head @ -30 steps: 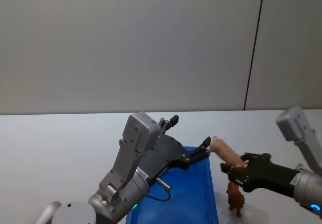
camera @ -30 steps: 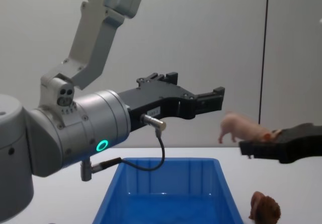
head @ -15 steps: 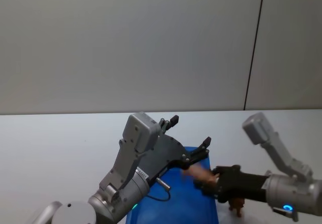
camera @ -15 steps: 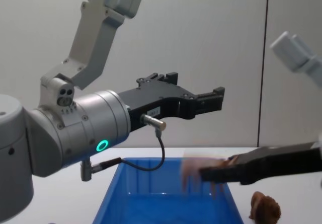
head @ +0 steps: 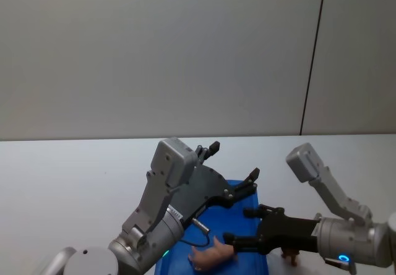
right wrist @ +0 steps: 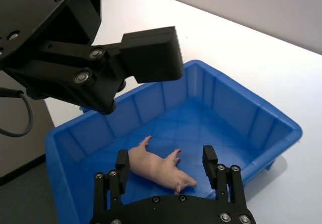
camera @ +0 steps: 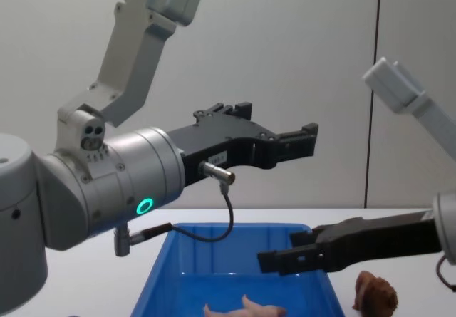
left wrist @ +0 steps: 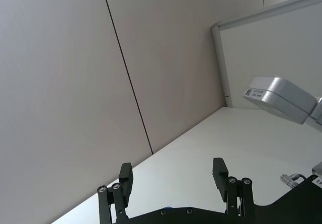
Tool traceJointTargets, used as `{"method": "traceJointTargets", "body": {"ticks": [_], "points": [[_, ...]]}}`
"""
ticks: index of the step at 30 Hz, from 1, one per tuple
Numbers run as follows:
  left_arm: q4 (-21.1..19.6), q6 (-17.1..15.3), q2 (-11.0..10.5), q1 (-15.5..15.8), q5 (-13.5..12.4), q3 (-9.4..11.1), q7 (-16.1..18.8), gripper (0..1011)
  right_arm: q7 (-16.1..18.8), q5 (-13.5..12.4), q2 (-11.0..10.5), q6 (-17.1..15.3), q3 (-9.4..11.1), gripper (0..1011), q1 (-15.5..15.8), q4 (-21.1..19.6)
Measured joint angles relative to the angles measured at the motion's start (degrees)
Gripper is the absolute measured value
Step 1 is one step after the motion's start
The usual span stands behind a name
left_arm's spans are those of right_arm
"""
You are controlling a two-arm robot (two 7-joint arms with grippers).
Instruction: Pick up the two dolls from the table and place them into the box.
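- the pink doll (right wrist: 158, 166) lies on its side on the floor of the box (right wrist: 227, 102).
- the right hand (head: 241, 227) hangs just over it, fingers apart, holding nothing.
- the brown doll (camera: 375, 294) is on the tabletop (head: 62, 176), just right of the box.
- the left hand (head: 234, 161) is up over the box, fingers apart.

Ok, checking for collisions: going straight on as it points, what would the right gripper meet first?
Likely the pink doll lying in the box, just ahead of the open right gripper; depth is unclear, so it might pass above it.
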State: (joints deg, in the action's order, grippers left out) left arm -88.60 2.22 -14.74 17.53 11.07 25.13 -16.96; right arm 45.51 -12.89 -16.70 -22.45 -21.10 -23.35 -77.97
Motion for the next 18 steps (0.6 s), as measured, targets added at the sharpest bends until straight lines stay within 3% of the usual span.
{"method": "traceJointTargets", "body": {"ticks": [5, 18], "points": [[0.0, 0.0, 0.0, 0.0, 0.0, 0.0, 0.0, 1001, -2.0, -0.7, -1.3, 0.9, 0.6, 998, 1.2, -1.8], [0.0, 0.0, 0.0, 0.0, 0.0, 0.0, 0.0, 1001, -9.2, -4.7, -7.1, 2.8, 3.5, 1001, 7.7, -10.5]]}}
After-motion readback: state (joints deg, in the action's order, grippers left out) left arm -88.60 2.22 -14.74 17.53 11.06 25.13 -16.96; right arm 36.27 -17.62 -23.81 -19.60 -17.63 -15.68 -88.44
